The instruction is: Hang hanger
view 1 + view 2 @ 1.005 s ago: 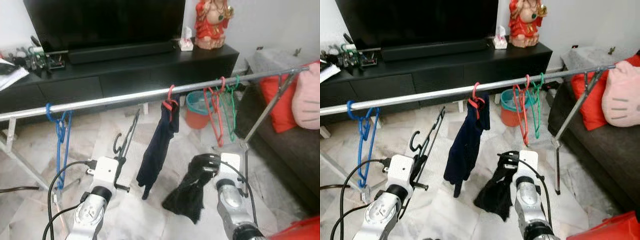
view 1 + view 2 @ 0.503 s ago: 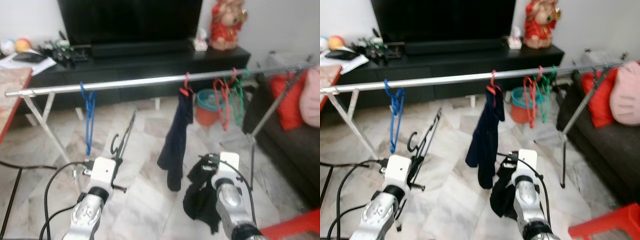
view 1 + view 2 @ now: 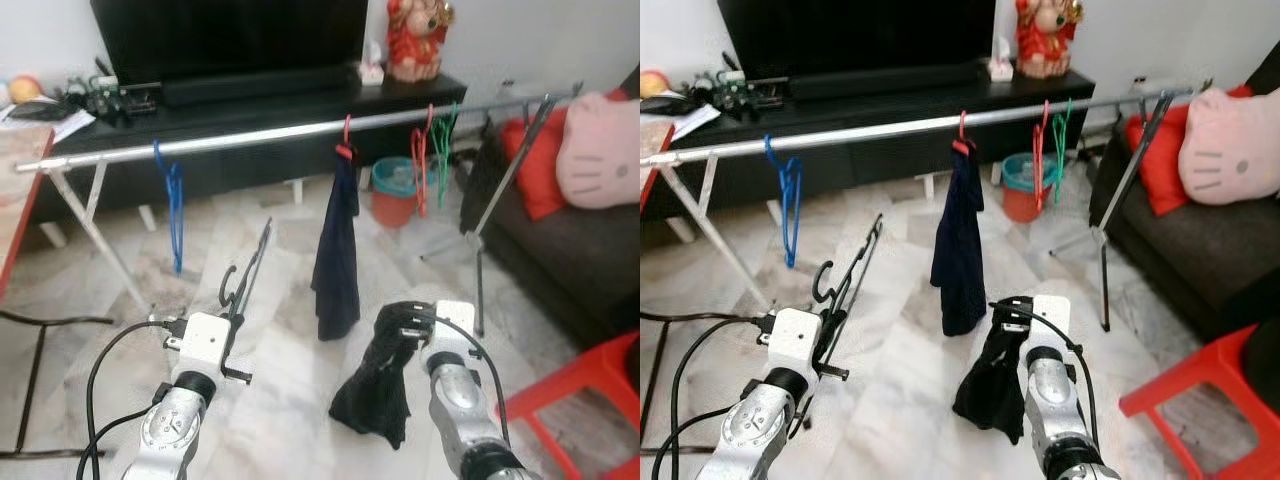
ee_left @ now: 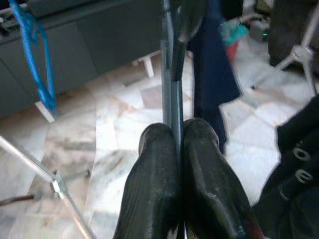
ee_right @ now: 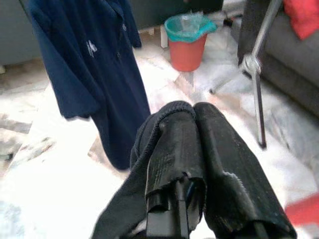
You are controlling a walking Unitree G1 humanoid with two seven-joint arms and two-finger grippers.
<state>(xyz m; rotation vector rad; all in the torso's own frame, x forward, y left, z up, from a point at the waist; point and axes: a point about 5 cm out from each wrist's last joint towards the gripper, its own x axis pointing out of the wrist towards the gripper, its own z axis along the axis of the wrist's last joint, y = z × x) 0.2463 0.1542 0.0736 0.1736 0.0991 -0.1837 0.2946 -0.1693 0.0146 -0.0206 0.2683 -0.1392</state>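
The black hanger (image 3: 245,275) is not yet hung: the left gripper (image 4: 175,149) has its fingers clenched on it, low and well short of the rail (image 3: 250,136). The right gripper (image 5: 192,149) grips 1 black garment (image 3: 375,390). On the rail hang 1 blue hanger (image 3: 172,200), 1 navy shirt (image 3: 337,250), 1 red hanger (image 3: 423,165) and 1 green hanger (image 3: 445,135).

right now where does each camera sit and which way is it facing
Left and right eye views: on the head, looking forward and down at the rail, with both arms below.
Left wrist view: along the left gripper, shut on a black hanger.
Right wrist view: along the right gripper, shut on black cloth.
Shared: the hanging navy shirt appears in every view.
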